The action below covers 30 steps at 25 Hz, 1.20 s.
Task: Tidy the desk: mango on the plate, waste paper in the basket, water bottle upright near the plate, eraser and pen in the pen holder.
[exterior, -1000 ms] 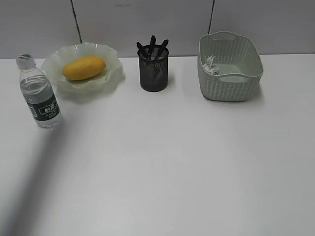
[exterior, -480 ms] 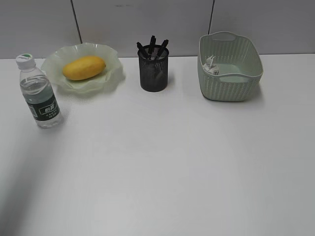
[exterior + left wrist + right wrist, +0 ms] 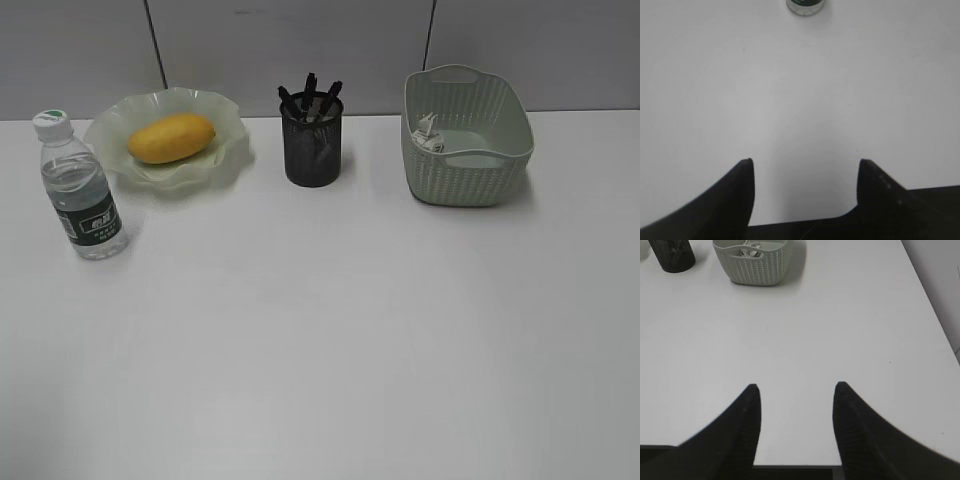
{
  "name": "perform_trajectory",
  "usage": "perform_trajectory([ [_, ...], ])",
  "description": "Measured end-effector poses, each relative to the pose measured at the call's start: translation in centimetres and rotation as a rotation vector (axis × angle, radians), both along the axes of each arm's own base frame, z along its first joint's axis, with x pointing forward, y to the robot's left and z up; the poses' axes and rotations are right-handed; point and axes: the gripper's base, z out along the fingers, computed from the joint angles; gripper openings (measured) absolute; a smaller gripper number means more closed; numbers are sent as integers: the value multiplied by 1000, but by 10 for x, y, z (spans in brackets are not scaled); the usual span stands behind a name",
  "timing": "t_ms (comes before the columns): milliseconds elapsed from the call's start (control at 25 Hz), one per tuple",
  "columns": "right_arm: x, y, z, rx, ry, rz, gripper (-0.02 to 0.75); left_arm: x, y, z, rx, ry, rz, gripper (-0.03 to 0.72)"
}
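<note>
The mango [image 3: 171,137] lies on the pale green ruffled plate [image 3: 228,155] at the back left of the desk [image 3: 330,330]. The water bottle [image 3: 82,188] stands upright left of the plate; its base shows in the left wrist view [image 3: 806,6]. The black mesh pen holder [image 3: 312,140] holds several pens; it also shows in the right wrist view [image 3: 672,254]. The waste paper [image 3: 428,132] lies inside the basket [image 3: 490,160], also seen in the right wrist view [image 3: 752,262]. The eraser is hidden. My left gripper [image 3: 804,162] and right gripper [image 3: 796,387] are open, empty, and outside the exterior view.
The desk's right edge [image 3: 935,315] runs near the right gripper. A grey panelled wall [image 3: 300,50] stands behind the desk.
The dark shadow on the desk's left side has faded away over the last second. The bottle, plate, pen holder and basket have not moved.
</note>
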Motion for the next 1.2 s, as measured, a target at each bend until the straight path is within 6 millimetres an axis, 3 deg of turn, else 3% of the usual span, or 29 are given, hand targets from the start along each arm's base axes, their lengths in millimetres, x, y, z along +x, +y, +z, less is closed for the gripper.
perform_trajectory([
  [240, 0, 0, 0, 0, 0, 0, 384, -47, 2, -7, -16, -184, 0, 489],
  [440, 0, 0, 0, 0, 0, 0, 384, -72, 4, -4, -22, -326, 0, 488],
  [960, 0, 0, 0, 0, 0, 0, 384, -111, 7, -5, -29, -536, 2, 455],
  [1200, 0, 0, 0, 0, 0, 0, 384, -111, 7, -13, -23, -499, 1, 448],
])
